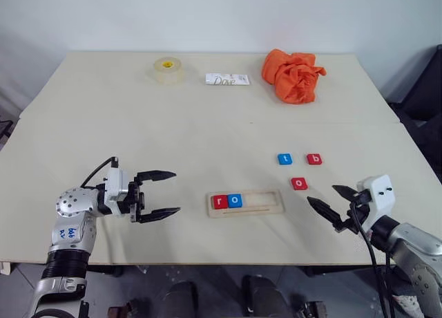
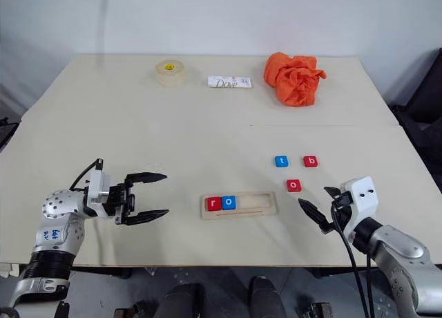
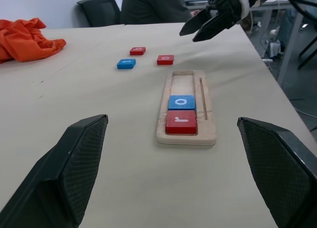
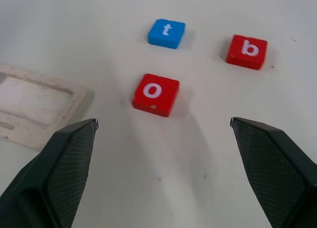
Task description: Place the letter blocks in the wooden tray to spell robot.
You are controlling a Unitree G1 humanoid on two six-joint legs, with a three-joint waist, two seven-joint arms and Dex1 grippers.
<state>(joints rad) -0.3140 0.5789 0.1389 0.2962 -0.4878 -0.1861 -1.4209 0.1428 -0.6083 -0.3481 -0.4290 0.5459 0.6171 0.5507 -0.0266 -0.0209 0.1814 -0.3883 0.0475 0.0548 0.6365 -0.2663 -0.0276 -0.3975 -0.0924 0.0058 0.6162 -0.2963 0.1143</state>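
Wooden tray (image 1: 246,203) near table's (image 1: 103,124) near edge, centre; red r (image 1: 219,201) and blue o (image 1: 235,200) seated at left end, rest bare. Blue t (image 1: 284,159), red b (image 1: 314,159), red o (image 1: 299,183) loose to right, further back. Left gripper (image 1: 157,192) left of tray, jaws spread, empty. Right gripper (image 1: 330,201) near red o, jaws wide, empty.
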